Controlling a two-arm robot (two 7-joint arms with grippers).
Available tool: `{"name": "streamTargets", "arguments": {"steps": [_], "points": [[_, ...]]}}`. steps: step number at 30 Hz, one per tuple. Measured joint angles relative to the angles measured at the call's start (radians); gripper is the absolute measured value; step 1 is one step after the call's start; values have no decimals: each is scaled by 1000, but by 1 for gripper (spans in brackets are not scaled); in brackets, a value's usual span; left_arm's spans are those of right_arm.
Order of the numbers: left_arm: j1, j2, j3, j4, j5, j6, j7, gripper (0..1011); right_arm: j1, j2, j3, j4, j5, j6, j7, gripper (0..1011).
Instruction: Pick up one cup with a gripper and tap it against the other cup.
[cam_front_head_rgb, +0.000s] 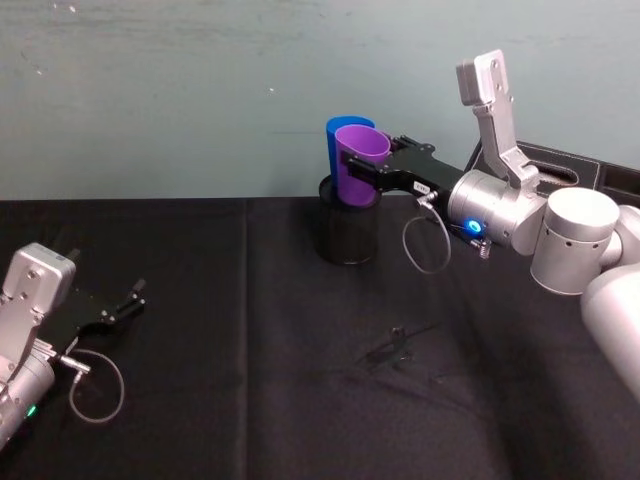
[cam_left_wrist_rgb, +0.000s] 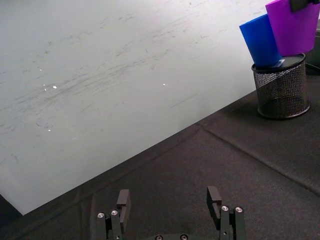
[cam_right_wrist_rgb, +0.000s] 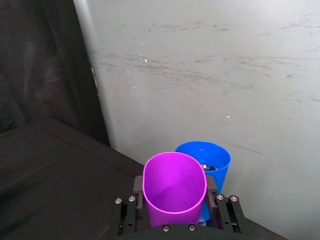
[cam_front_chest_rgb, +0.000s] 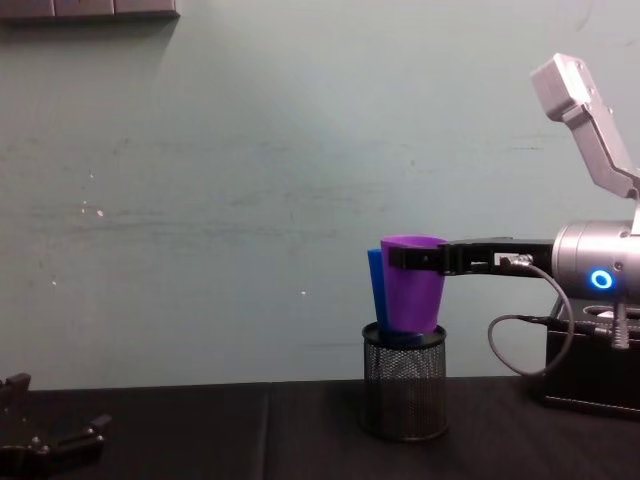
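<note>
Nearest, the left gripper (cam_front_head_rgb: 130, 298) lies idle low over the black-clothed desk (cam_front_head_rgb: 250, 390). Its two fingers are spread wide apart and hold nothing.

Well across the desk from it and farther back, the right gripper (cam_front_head_rgb: 366, 168) reaches in level from the right on its silver arm, where a blue ring glows. Its fingers are closed around the purple cup (cam_front_head_rgb: 357, 188), one on each side just under the rim. The cup hangs upright with its mouth up and is squeezed slightly oval.

Straight below the gripper stands a black mesh pen holder (cam_front_head_rgb: 348, 238). The purple cup's base sits about level with the holder's rim.

Just beyond the gripper's fingertips, the blue cup (cam_front_head_rgb: 334, 133) stands on top of the holder, leaning a little away from the purple one. The two cups are side against side, but I cannot tell whether they touch.

Behind the right arm, a black box (cam_front_chest_rgb: 590, 378) rests on the desk. A pale scuffed wall (cam_front_head_rgb: 200, 90) stands behind everything.
</note>
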Motion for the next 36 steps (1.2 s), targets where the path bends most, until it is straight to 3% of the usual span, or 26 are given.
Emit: {"name": "streamTargets", "arguments": {"steps": [9, 18, 36], "points": [[0, 0, 0, 0, 0, 0, 0, 1000, -31, 23, 1, -69, 5, 12, 6, 707], [0, 0, 0, 0, 0, 0, 0, 1000, -82, 63, 10, -171, 38, 53, 10, 707], [0, 0, 0, 0, 0, 0, 0, 1000, -230, 187, 14, -424, 134, 113, 38, 708]]}}
